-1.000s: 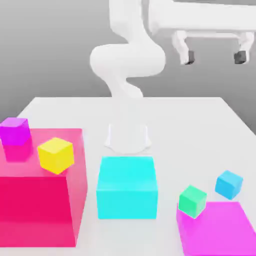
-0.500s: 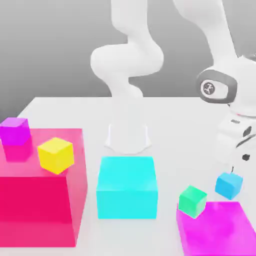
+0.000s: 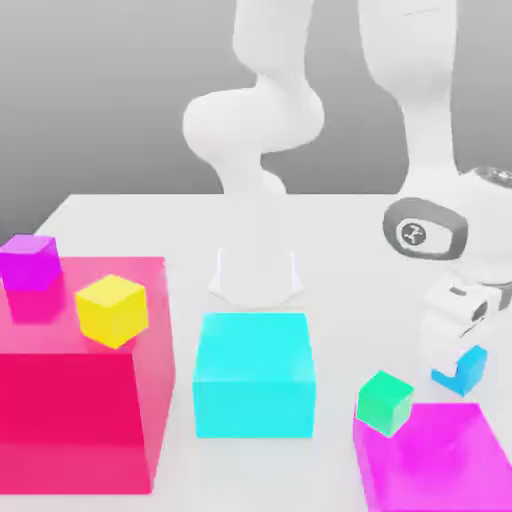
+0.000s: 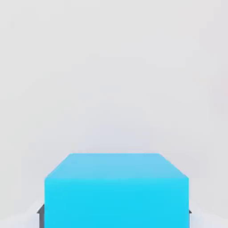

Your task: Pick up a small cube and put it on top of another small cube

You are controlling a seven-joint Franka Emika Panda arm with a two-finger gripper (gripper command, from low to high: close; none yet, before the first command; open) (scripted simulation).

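The gripper (image 3: 462, 358) has come down from high up and squeezed shut on the small blue cube (image 3: 465, 368), which sits on the white table (image 3: 350, 260) near the green cube (image 3: 385, 402), so lifting can likely start.

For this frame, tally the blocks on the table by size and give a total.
Small cubes: 4 – purple, yellow, green, sky-blue.
Big blocks: 3 – pink-red, cyan, magenta.
Total: 7
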